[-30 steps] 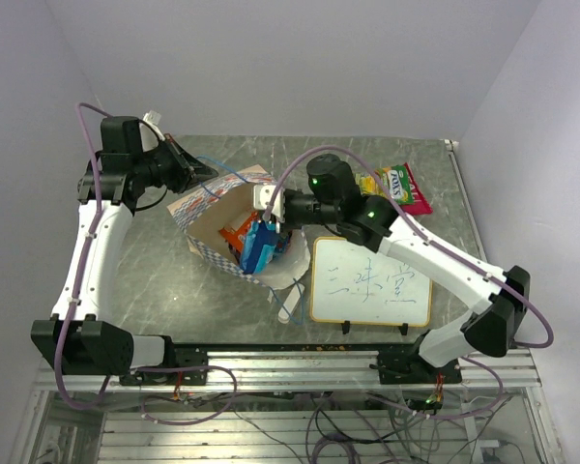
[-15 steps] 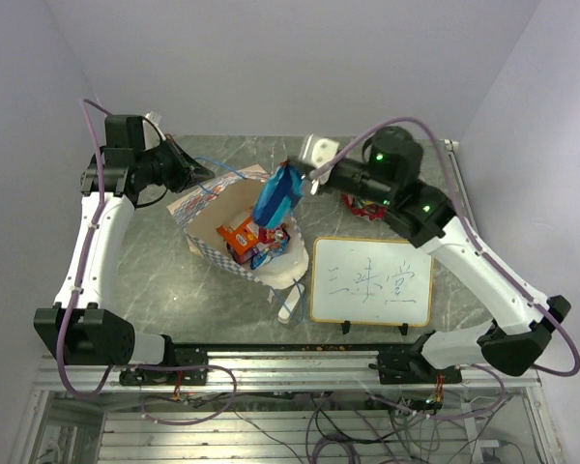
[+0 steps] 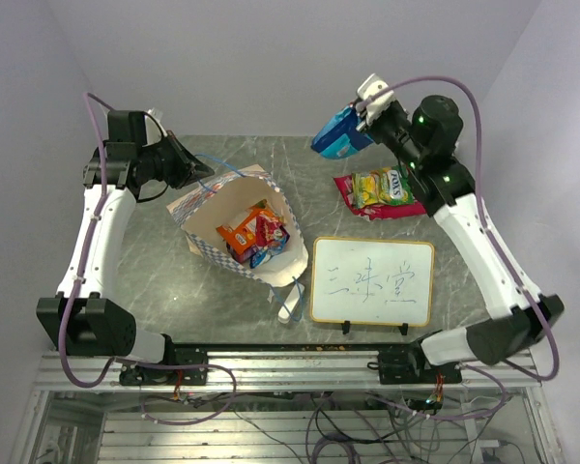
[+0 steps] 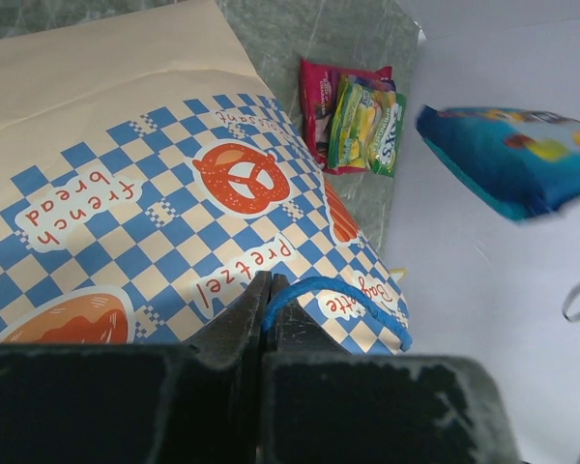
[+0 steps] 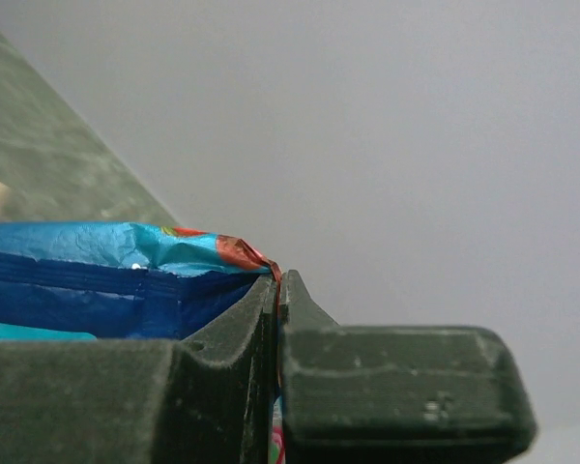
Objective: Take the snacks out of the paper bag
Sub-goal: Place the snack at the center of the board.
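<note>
Whiteboard: one, framed, with blue writing, lying flat on the near right part of the table.

White block: one, between the whiteboard's left edge and the bag's near corner.

Paper bag: one, tan with a blue-and-white checkered band. It is tipped over left of centre, with its open mouth facing up and to the right.

Snacks inside the bag: at least three show in the mouth, namely one orange packet, one red packet and one bluish packet. Whether more lie beneath cannot be told.

Snacks on the table: two, at the far right, well apart from the bag. The yellow-green packet lies on top of the pink-red packet.

Snacks in the air: one blue packet, raised above the far edge of the table and clear of the bag.

Right gripper: one, its jaws pressed together on the crimped end of the blue packet.

Left gripper: one, at the bag's far left side. Its jaws are pinched tight on one thin blue cord handle, which loops out to the right of the fingers.
</note>
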You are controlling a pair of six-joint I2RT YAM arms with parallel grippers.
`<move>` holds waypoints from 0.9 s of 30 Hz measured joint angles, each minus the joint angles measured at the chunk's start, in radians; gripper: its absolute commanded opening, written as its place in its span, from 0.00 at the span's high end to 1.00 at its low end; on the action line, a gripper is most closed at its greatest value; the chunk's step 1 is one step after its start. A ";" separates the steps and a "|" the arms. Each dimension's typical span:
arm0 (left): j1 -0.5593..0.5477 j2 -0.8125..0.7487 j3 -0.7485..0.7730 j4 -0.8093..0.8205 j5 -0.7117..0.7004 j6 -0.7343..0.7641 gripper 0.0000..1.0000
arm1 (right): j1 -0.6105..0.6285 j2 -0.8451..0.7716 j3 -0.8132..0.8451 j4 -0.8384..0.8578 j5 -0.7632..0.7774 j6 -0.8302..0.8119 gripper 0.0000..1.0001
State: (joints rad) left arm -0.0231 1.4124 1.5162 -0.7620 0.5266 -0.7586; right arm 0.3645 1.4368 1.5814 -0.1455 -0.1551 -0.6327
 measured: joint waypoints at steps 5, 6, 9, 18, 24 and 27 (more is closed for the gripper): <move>0.000 0.018 0.015 -0.001 0.001 0.004 0.93 | -0.119 0.132 -0.064 0.026 0.030 0.010 1.00; 0.000 0.023 0.017 -0.001 0.002 0.007 0.93 | -0.142 0.159 -0.077 0.027 0.031 0.014 1.00; 0.000 0.042 0.024 -0.001 0.002 0.013 0.93 | -0.192 0.237 -0.084 0.029 0.032 0.025 1.00; 0.000 0.077 0.050 0.000 0.005 0.034 0.93 | -0.258 0.318 -0.084 0.068 0.013 0.034 1.00; 0.000 0.079 0.081 0.001 0.004 0.049 0.93 | -0.258 0.308 -0.117 0.124 -0.031 0.034 1.00; 0.000 0.080 0.082 0.001 0.005 0.050 0.93 | -0.258 0.275 -0.199 0.150 -0.043 0.031 1.00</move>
State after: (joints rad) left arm -0.0231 1.4929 1.5982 -0.7612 0.5312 -0.7082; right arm 0.1062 1.7115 1.3827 0.0048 -0.1982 -0.6018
